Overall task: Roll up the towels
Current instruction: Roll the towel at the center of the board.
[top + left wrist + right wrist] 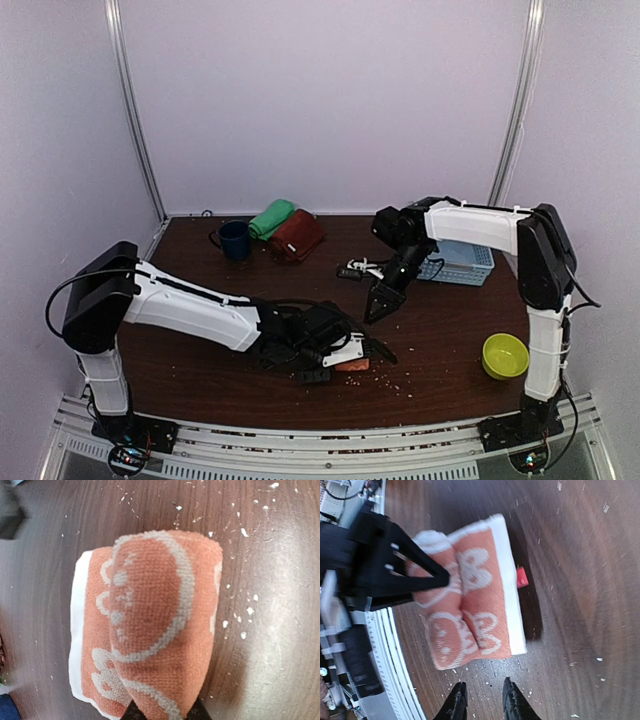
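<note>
Setting: pale walls (320,100) enclose a dark wood surface (450,330) scattered with white flecks (245,615).
Back left: navy mug (235,240).
Beside the mug: green towel (272,218), looks rolled, touching the maroon towel (296,236), which is bundled. I cannot tell whether the maroon one is rolled. Both lie well apart from the arms.
Left pincer (165,711): clamped on the thick rolled part of the orange towel (155,630), near the front edge of the surface, about centre.
Orange towel, state: lies on the surface, partly rolled. A fat roll sits on the side nearer the arm bases, and a flat folded part with a white border lies beside it.
Handling (judgement): light, soft terry with no stiffness. The pile should grip well. It is not fragile, but the roll would likely spring loose if let go.
Where to hold (judgement): across the roll at mid-length, pinching its full thickness. Pulling the white edge would only unwind it.
Right pincer (484,702): hovers above the towel's far side, fingers slightly apart, nothing between them.
Back right: pale blue basket (460,265).
Front right: yellow-green bowl (505,355), well apart from the towel.
</note>
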